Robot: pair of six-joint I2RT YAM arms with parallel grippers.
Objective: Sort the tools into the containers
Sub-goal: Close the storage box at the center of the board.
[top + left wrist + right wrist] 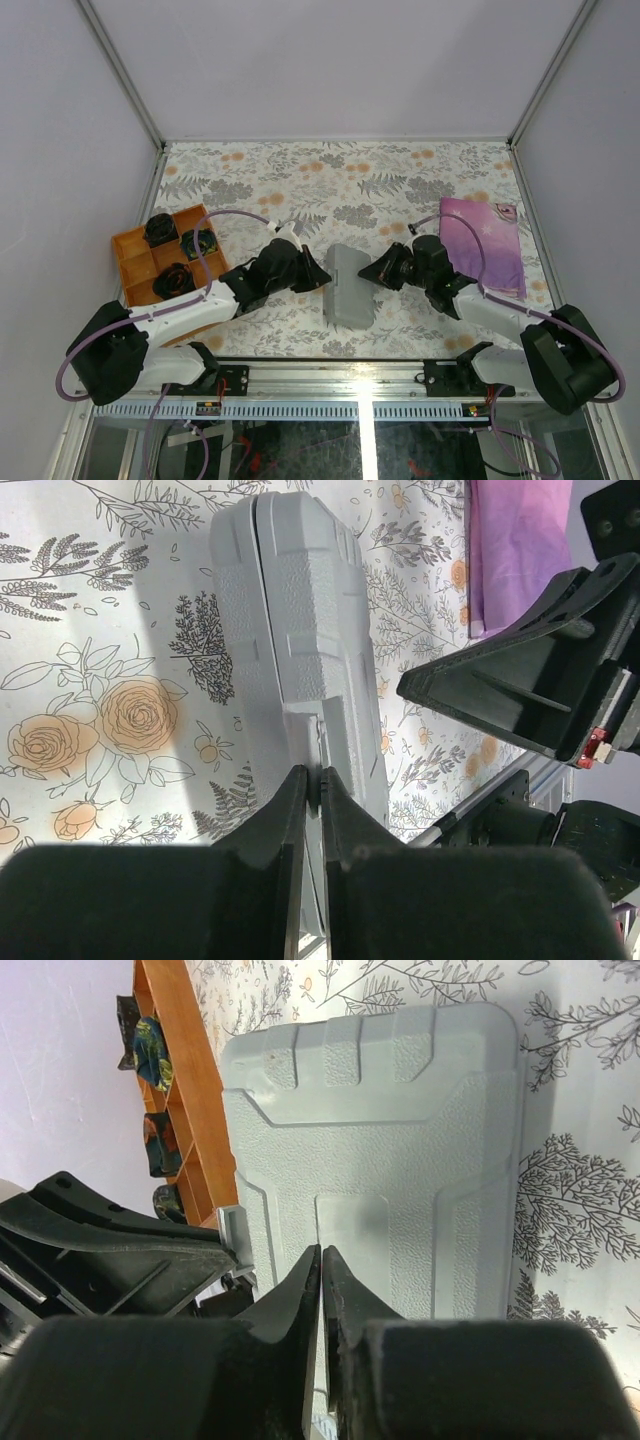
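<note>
Grey tool case (350,290) sits closed at the centre of the floral table (330,180), its two halves together and only the plain textured outside showing. In the overhead view its long axis runs from 12 o'clock to 6 o'clock, leaning slightly off that line. Whether it lies flat or is tipped on one long edge cannot be told.

A purple cloth (485,245) lies toward 2 o'clock from the case. An orange divided tray (125,262) with dark items in its compartments lies toward 9 o'clock, well apart from the case.

The left gripper (322,278) meets the case from 9 o'clock, at the seam between the halves. Its fingers are together with only a sliver between them, and a thin grey edge of the case seems pinched there.

The right gripper (368,274) meets the case from 3 o'clock, against its broad face, fingers likewise pressed together but empty.

Both arms are equally near, one on each long side. A small grey latch tab (236,1238) stands on the left gripper's side, so opening likely falls to that arm.
</note>
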